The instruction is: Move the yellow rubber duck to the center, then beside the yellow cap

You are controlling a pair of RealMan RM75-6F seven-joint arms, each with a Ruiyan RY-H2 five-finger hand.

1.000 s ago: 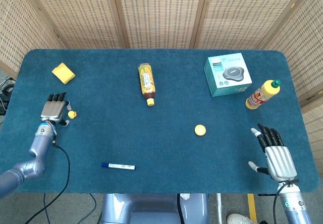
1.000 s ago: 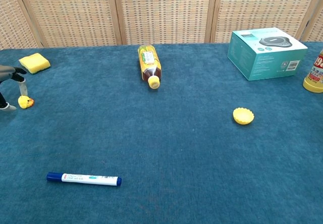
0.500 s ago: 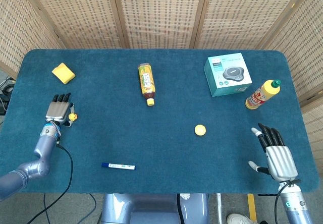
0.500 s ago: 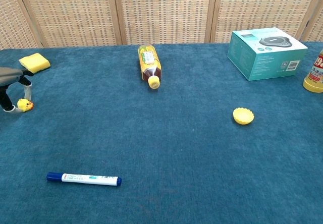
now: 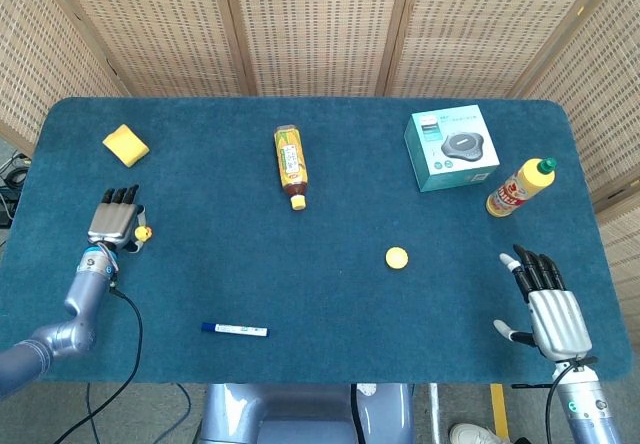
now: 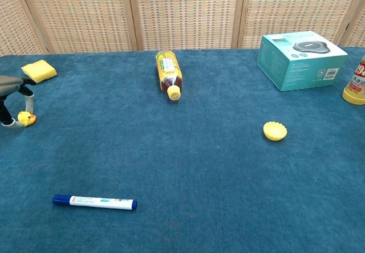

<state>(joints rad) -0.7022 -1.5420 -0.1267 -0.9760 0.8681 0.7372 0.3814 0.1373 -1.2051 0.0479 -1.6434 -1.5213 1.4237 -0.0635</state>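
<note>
Blue tabletop (image 5: 330,294): left hand (image 5: 113,220) pinched yellow rubber duck (image 6: 25,118) near left edge; right hand (image 5: 553,308) empty, fingers spread.

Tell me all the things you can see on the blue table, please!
rubber duck: one, yellow, far left, between the left hand's fingers
sponge: one, yellow, back left
tea bottle: one, yellow label, lying down, back middle
yellow cap: one, right of center
box: one, teal, back right
squeeze bottle: one, yellow, beside box
marker: one, blue, front
left hand: pinches duck
right hand: open, front right
</note>
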